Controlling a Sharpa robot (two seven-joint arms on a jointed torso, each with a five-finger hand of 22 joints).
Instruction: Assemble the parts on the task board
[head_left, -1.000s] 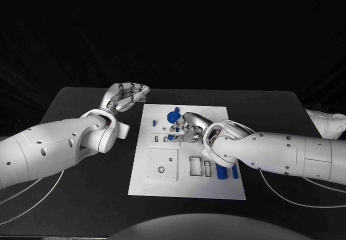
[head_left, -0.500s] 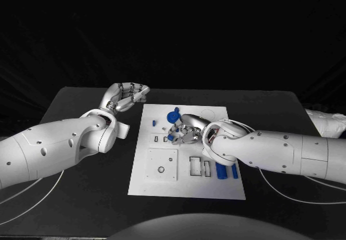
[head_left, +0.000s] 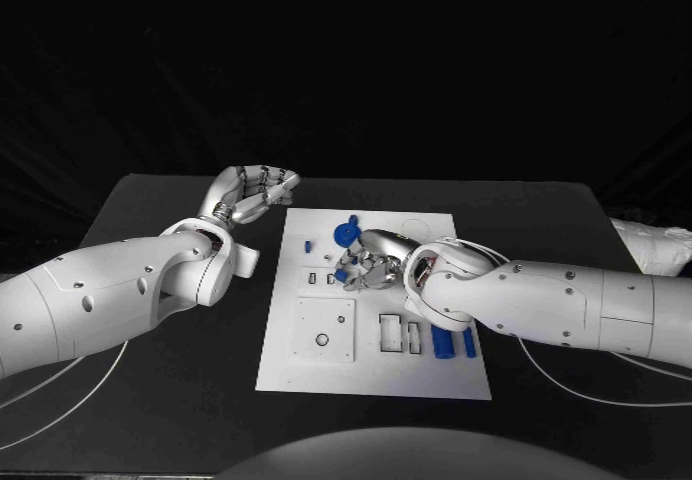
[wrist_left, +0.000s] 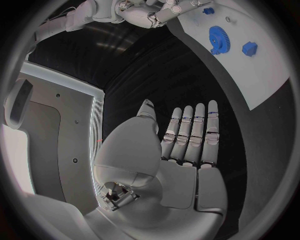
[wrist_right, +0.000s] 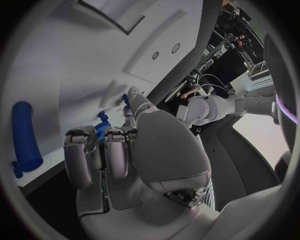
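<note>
R hand (head_left: 371, 266) sat low over the task board (head_left: 372, 375) mid-section, fingers curled onto a small blue part (wrist_right: 102, 125); whether it actually gripped it couldn't be told. L hand (head_left: 254, 190) hung off the board's far-left corner above the table (head_left: 577, 230), fingers together, holding nothing. Blue gear (head_left: 348, 233) lay near the board's far edge.

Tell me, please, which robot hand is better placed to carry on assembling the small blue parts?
The right robot hand. It is already over the white task board, fingers closed around a small blue part. The left robot hand sits off the board's far left corner, holding nothing.
</note>
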